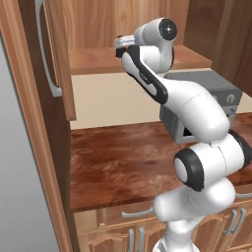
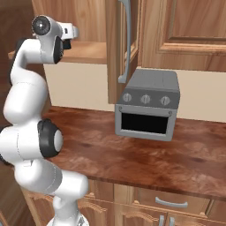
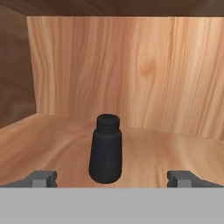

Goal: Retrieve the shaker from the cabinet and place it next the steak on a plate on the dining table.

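The shaker point(image 3: 105, 149) stands upright on the plank shelf point(image 3: 175, 153) of the open cabinet point(image 1: 123, 59), a little in front of the pale wooden back wall, with free shelf on both sides of it. In the hand view it sits between the two finger tips point(image 3: 43, 178) of the pincer point(image 3: 112, 179), slightly to the left of the middle, and the tips are wide apart and touch nothing, so the pincer is spread and empty. From the base cameras the hand is seen raised to the level of the shelf, above the desk point(image 1: 118, 162) where the grey toaster point(image 2: 148, 105) stands. The shaker looks like a small, stiff bottle, probably light, and it should not bend or crush under the fingers. Its surface seems smooth and matt black, so it may slip a little if the hold is weak. The body is wider at the bottom and narrows toward the cap, therefore I think the best place to hold is the lower, straighter part of the body, not the cap, where the fingers could slide upward. Because it is narrow and tall for its base, a push from one finger only could tip it over. The pincer should be centred first, so that both fingers meet the body together.
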You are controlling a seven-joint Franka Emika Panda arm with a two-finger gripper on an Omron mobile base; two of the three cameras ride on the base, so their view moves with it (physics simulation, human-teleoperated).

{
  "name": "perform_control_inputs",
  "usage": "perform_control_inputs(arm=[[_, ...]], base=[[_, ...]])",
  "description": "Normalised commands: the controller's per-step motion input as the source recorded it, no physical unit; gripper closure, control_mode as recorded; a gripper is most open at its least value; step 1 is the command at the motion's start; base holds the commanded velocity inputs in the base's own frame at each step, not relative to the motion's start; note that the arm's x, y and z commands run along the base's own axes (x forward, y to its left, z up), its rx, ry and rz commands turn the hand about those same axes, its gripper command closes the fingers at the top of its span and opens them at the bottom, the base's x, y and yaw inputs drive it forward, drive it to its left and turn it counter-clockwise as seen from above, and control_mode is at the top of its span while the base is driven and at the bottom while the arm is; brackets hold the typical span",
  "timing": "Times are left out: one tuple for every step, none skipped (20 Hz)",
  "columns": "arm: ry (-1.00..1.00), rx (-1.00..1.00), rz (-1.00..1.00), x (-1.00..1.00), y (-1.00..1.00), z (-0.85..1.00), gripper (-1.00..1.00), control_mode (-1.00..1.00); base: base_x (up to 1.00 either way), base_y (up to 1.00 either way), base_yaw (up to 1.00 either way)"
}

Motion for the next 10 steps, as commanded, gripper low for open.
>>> perform_control_inputs(arm=[[0.00, 0.00, 0.00, 0.18, 0.01, -0.11, -1.00, -1.00], [0.00, 0.00, 0.00, 0.21, 0.07, -0.11, -1.00, -1.00], [0.00, 0.00, 0.00, 0.19, 0.13, -0.11, -1.00, -1.00], [0.00, 0.00, 0.00, 0.19, 0.14, -0.08, -1.00, -1.00], [0.00, 0.00, 0.00, 0.19, 0.18, -0.04, -1.00, -1.00], [0.00, 0.00, 0.00, 0.18, 0.19, -0.01, -1.00, -1.00], [0.00, 0.00, 0.00, 0.16, 0.19, 0.00, -1.00, -1.00], [0.00, 0.00, 0.00, 0.16, 0.18, 0.00, -1.00, -1.00], [0.00, 0.00, 0.00, 0.18, 0.14, 0.00, -1.00, -1.00], [0.01, 0.00, 0.00, 0.19, 0.10, 0.00, -1.00, -1.00]], base=[[0.00, 0.00, 0.00], [0.00, 0.00, 0.00], [0.00, 0.00, 0.00], [0.00, 0.00, 0.00], [0.00, 0.00, 0.00], [0.00, 0.00, 0.00], [0.00, 0.00, 0.00], [0.00, 0.00, 0.00], [0.00, 0.00, 0.00], [0.00, 0.00, 0.00]])
